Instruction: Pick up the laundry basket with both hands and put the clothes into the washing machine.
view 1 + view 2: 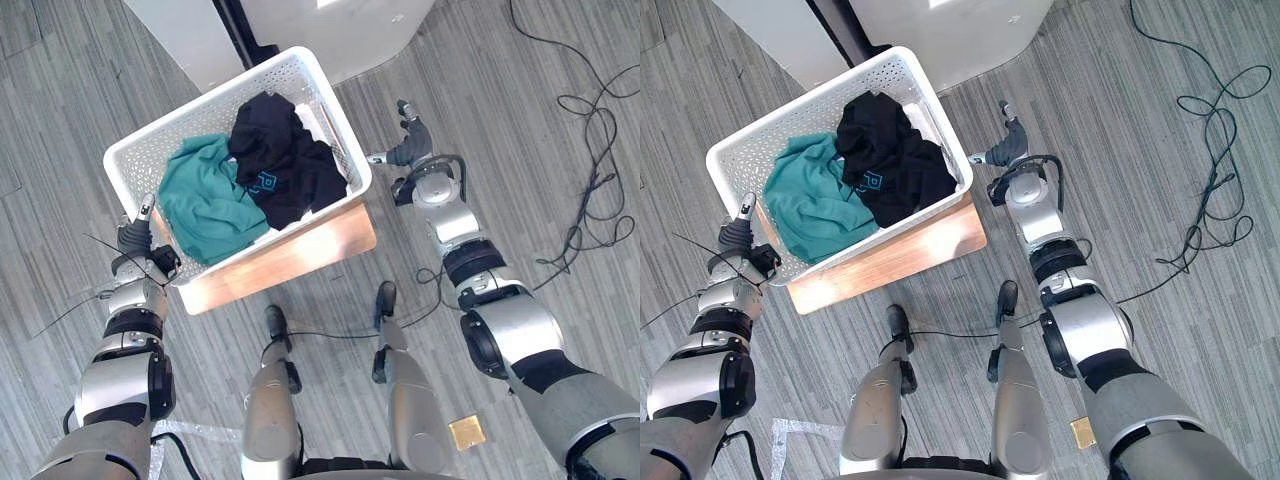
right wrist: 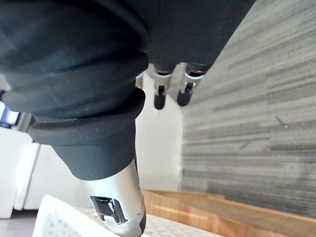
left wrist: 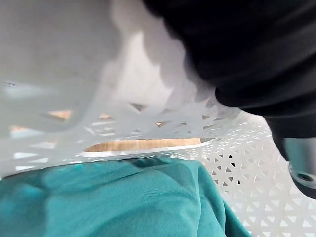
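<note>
Flanking basket: left hand beside, right hand apart.

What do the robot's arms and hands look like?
The left arm and right arm are shiny silver-grey with black bands at the joints. The left hand and right hand wear dark ribbed covers; the right one's silver fingers end in dark tips.

no writing is legible: the blue print on the black garment is too small to read.
</note>
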